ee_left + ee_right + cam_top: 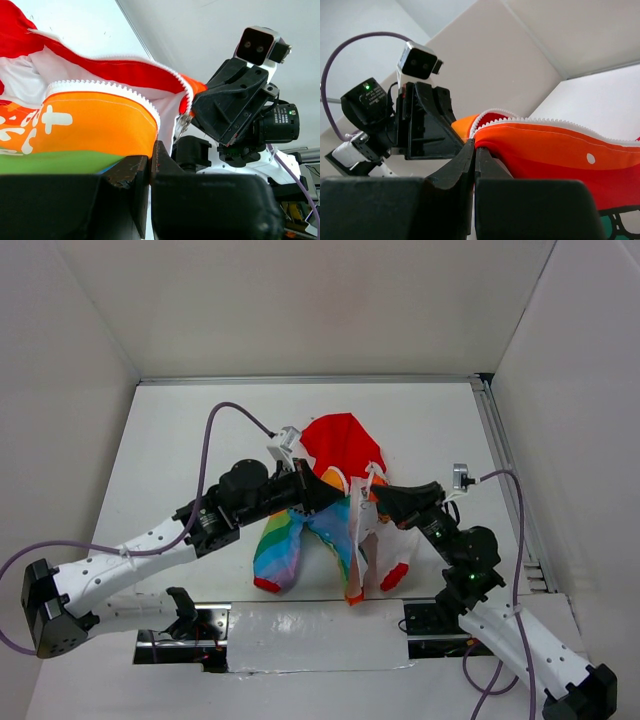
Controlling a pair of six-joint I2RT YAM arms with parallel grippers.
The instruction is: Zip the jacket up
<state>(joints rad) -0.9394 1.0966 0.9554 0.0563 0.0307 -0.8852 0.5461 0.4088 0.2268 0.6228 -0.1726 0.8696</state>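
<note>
The jacket [340, 445] hangs lifted over the middle of the table, held near the collar by both grippers. Its red hood is at the back, the rainbow half [285, 545] droops to the left, and the white half with a red cuff [390, 575] droops to the right. My left gripper [338, 496] is shut on the orange zipper edge of the rainbow half [95, 125], with the jaws [151, 155] pinching the cloth. My right gripper [378, 496] is shut on the opposite front edge [555, 150], with the jaws [474, 150] closed on orange-red fabric below the white zipper teeth [545, 122]. The two grippers face each other, close together.
White walls enclose the table on three sides. A metal rail [505, 470] runs along the right wall. A shiny strip [320, 635] lies at the near edge between the arm bases. Purple cables [215, 430] loop above the left arm.
</note>
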